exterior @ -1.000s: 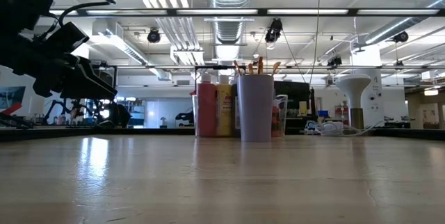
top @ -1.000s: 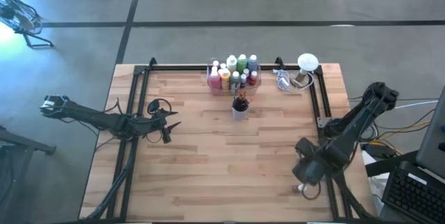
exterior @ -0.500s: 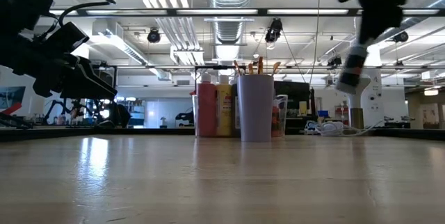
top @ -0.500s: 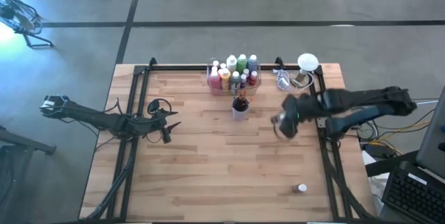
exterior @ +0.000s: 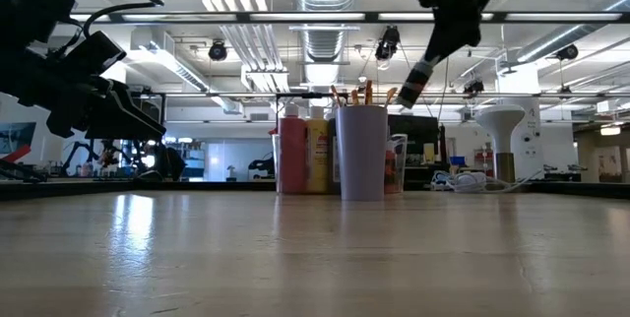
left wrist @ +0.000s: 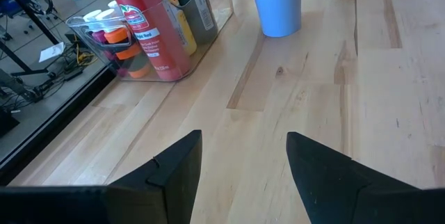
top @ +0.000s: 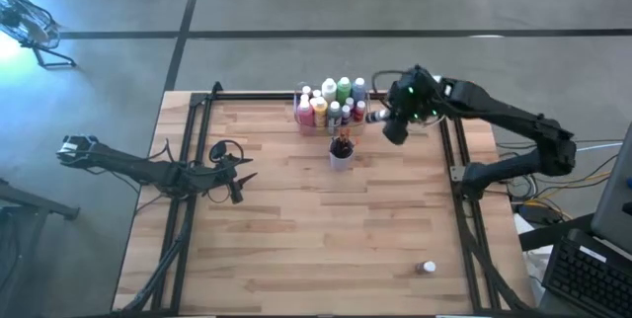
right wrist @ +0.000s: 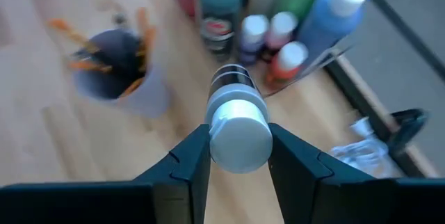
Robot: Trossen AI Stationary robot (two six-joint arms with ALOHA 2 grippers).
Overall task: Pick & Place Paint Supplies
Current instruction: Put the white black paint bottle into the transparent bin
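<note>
Bottle (right wrist: 239,123), small with a white cap, sits clamped between the fingers of the right gripper (top: 393,120), which hangs in the air just beside the clear bin (top: 330,125) of paint bottles (top: 332,103) at the far edge of the bench (top: 296,239). The cup of brushes (top: 341,150) stands just short of the bin, below and to one side of the gripper.

To finish this step well, the gripper probably needs to carry the bottle on over a free gap in the bin, bring it upright, lower it slowly, and part its fingers only once the base is down. Neighbouring bottles crowd close, so a tilted drop could topple them or clip the cup.

Half a second earlier the right arm was out over the middle right of the bench; it has since swung in toward the bin. Another small bottle (top: 427,269) lies far behind it near the front edge. The left gripper (left wrist: 243,165) stays parked with fingers apart and empty, well away from the bin.
</note>
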